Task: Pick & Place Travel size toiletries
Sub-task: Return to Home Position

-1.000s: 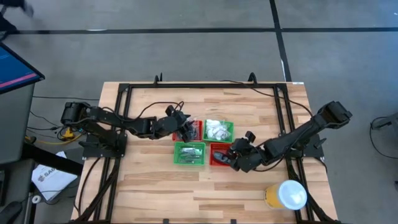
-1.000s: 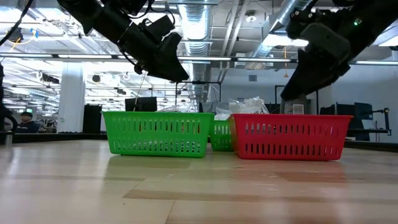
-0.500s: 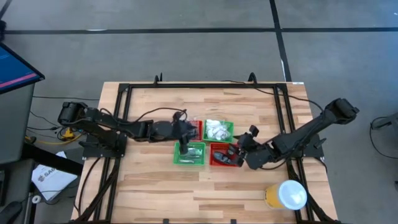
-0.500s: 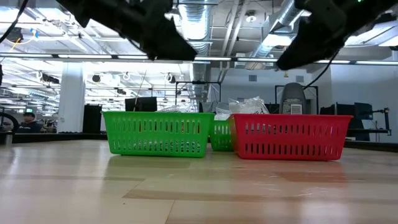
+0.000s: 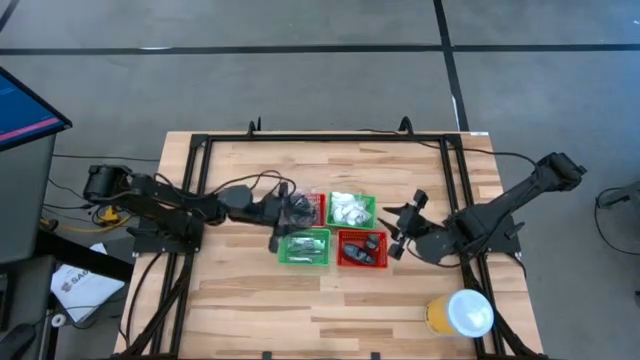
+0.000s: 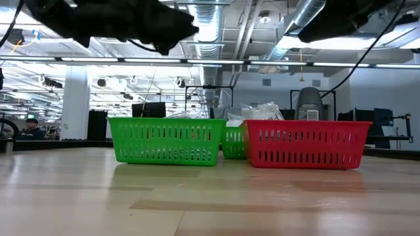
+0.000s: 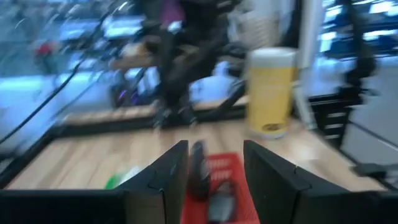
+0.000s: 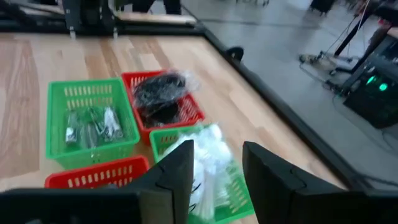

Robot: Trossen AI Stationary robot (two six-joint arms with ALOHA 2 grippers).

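- High view: four mesh baskets in a two-by-two block mid-table.
- White packets [image 5: 348,208] in back-right green basket [image 5: 373,212].
- Silver tubes [image 5: 306,245] in front-left green basket [image 5: 283,250].
- Black coiled pieces [image 8: 160,94] in back-left red basket [image 8: 189,113].
- Dark mini bottles [image 5: 366,248] in front-right red basket [image 5: 343,262].
- Left gripper [image 7: 214,150]: fingers apart, empty, above the block's left side.
- Right gripper [image 8: 217,150]: fingers apart, empty, just right of the block.

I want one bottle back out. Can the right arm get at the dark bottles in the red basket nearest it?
Probably yes. The right gripper hovers just beside that red basket, fingers open, and the dark bottles lie uncovered in its open top with nothing between.
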